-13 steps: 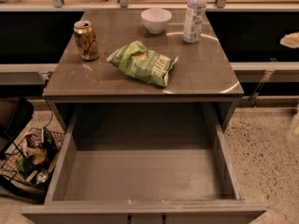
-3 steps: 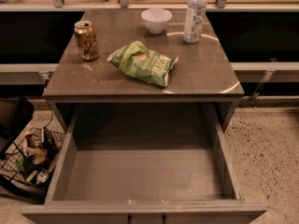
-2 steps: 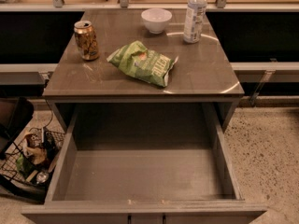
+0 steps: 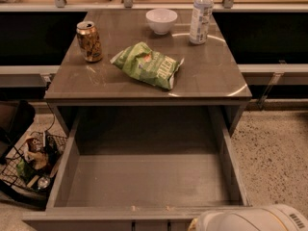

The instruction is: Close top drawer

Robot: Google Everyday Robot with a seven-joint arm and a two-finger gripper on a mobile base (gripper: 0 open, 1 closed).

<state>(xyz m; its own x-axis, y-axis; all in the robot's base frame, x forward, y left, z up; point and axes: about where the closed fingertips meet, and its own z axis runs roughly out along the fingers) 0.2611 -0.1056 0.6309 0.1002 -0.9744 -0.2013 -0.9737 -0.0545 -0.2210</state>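
Nothing legible on the chip bag (image 4: 147,65), can (image 4: 89,41) or bottle (image 4: 200,14).

Grey-browns, with one patch of green

The table (image 4: 211,76) has a glossy grey-brown top with pale scuffs, and the drawer (image 4: 144,182) is plain matt grey inside. The can (image 4: 89,41) is mottled gold and brown with a silver lid. The bag (image 4: 147,65) is bright green with white lettering. The bowl (image 4: 161,20) is white, and the bottle (image 4: 200,18) is clear with a white label. The floor (image 4: 279,148) is beige with dark speckles. The basket (image 4: 14,177) is black wire. The arm (image 4: 250,220) at the bottom right edge is cream-white; the gripper is out of frame.
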